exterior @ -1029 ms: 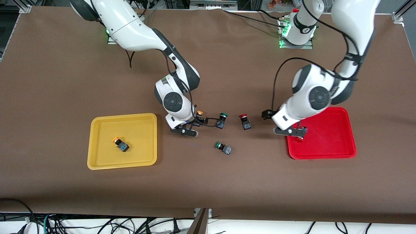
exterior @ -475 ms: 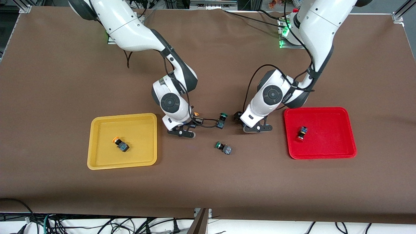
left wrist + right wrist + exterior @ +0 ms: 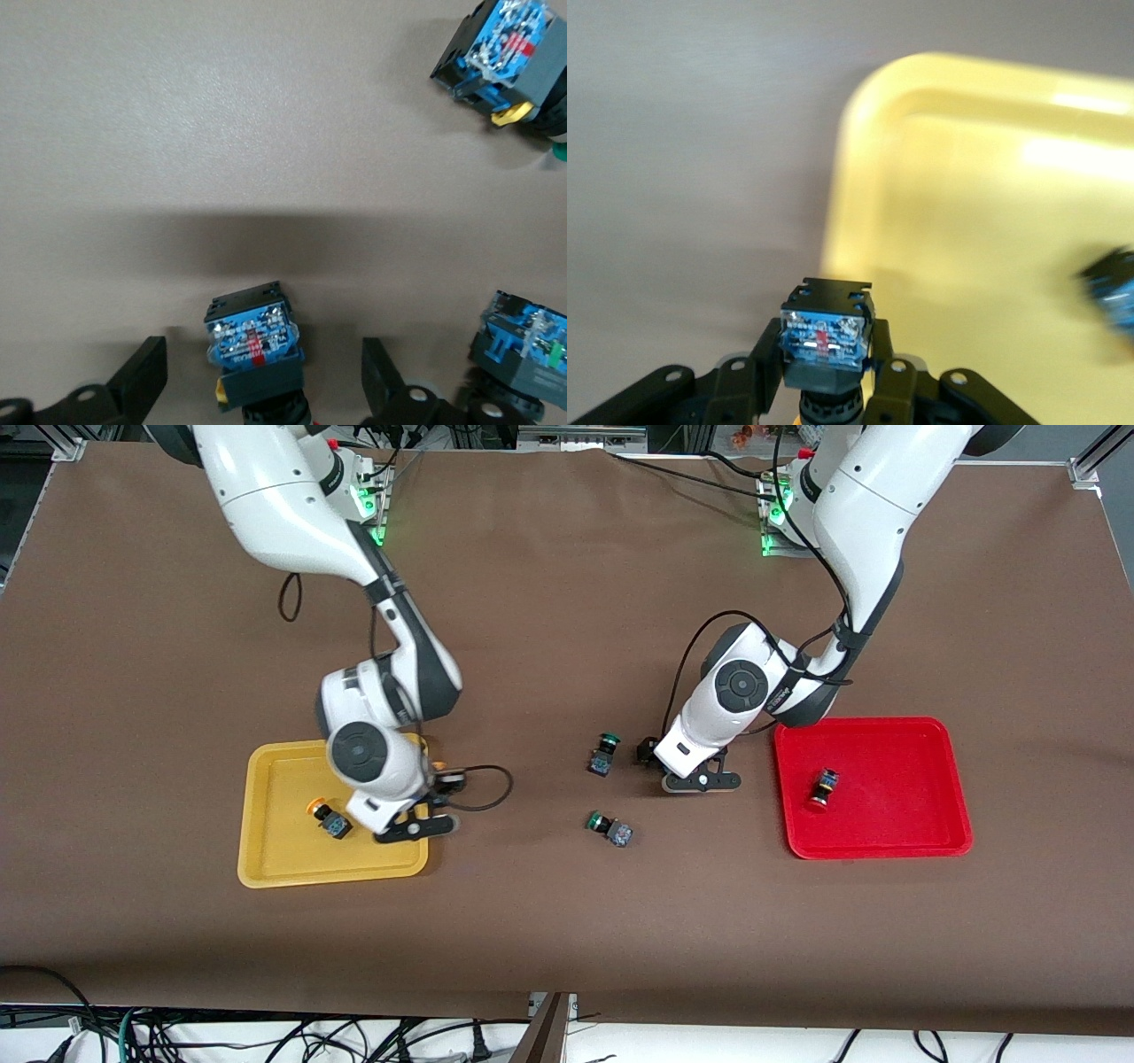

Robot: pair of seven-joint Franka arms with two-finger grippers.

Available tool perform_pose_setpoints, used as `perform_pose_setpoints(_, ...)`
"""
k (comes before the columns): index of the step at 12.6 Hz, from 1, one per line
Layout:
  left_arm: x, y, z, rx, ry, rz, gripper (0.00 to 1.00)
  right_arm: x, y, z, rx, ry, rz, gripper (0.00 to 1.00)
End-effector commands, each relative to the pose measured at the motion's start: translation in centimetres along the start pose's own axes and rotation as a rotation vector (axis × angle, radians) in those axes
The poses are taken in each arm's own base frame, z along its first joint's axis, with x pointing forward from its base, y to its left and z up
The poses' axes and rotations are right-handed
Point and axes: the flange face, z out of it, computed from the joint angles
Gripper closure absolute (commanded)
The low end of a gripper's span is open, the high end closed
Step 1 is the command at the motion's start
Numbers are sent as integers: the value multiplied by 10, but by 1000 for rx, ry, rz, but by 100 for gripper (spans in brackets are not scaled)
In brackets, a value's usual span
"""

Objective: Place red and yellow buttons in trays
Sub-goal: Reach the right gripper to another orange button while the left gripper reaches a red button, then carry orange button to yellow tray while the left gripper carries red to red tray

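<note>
My right gripper (image 3: 415,827) (image 3: 826,356) is shut on a yellow button (image 3: 824,336) and holds it over the yellow tray's (image 3: 283,850) (image 3: 983,212) rim, at the end toward the table's middle. Another yellow button (image 3: 329,818) lies in that tray. My left gripper (image 3: 702,781) (image 3: 261,382) is open and low over the table beside the red tray (image 3: 886,849). Its fingers (image 3: 142,382) stand on either side of a blue-bodied button (image 3: 255,338) without touching it; its cap is almost hidden. A red button (image 3: 823,788) lies in the red tray.
Two green-capped buttons stand on the table near the middle: one (image 3: 604,753) (image 3: 523,341) close beside my left gripper, the other (image 3: 609,828) (image 3: 500,55) nearer the front camera. Cables trail from both wrists.
My right gripper has carried the yellow button from the table's middle to the yellow tray's rim. My left gripper left a red button in the red tray and moved over the button on the table.
</note>
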Motion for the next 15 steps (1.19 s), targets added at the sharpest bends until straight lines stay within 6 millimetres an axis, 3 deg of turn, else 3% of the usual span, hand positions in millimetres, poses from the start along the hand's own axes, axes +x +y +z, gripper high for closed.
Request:
perform_pose_setpoints(1, 1, 6, 2, 3, 18, 5, 78, -3, 37, 3, -28, -24, -97, 80)
perform_pose_setpoints(2, 1, 5, 3, 6, 16, 11, 93, -5, 56, 12, -12, -32, -65, 72)
perform_pose_setpoints(3, 2, 4, 1, 7, 17, 14, 100, -6, 64, 16, 15, -36, -39, 56)
perform_pose_setpoints(4, 2, 5, -2, 8, 19, 16, 100, -7, 65, 21, 45, -41, -19, 44)
perform_pose_setpoints(6, 9, 0, -20, 11, 34, 3, 100, -8, 72, 24, 66, -39, 6, 8)
perform_pose_setpoints(7, 13, -6, -38, 37, 27, -5, 100, -7, 71, 20, 66, -34, 10, 1)
perform_pose_setpoints(9, 32, -35, -82, 97, 3, -41, 100, -3, 63, -4, 70, -5, 10, 1)
perform_pose_setpoints(12, 72, -107, -144, 187, -142, 59, 100, -8, 61, -82, 83, 51, 35, 0)
perform_pose_setpoints(14, 94, -183, -163, 260, -180, 162, 100, -12, 74, -127, 86, 113, 40, 0)
perform_pose_setpoints(15, 99, -212, -161, 270, -200, 231, 100, -13, 83, -140, 79, 133, 48, 0)
